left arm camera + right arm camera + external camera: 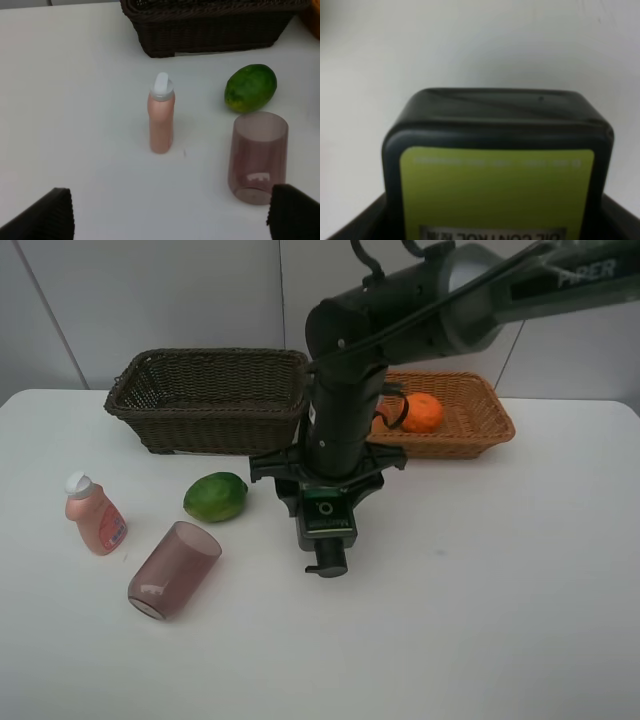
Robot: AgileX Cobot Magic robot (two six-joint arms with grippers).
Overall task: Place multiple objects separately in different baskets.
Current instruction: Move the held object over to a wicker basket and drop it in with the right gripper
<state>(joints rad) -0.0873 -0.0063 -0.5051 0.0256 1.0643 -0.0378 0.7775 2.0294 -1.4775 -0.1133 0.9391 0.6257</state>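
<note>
Far left: dark brown basket [210, 395]. Far right: tan basket [470, 430], with the orange [423, 412] inside. My right gripper [326, 490] is mid-scene, clamped on the dark pump bottle [327, 525]. Its long axis runs near-far, pump end nearest. The dark basket lies far-left of it, which is probably the drop. My left gripper [170, 215] is spread wide, holding nothing. Right wrist view shows only the green label [495, 190]. Left wrist view adds the purple cup [257, 157], green fruit [250, 87] and pink bottle [161, 120].
</note>
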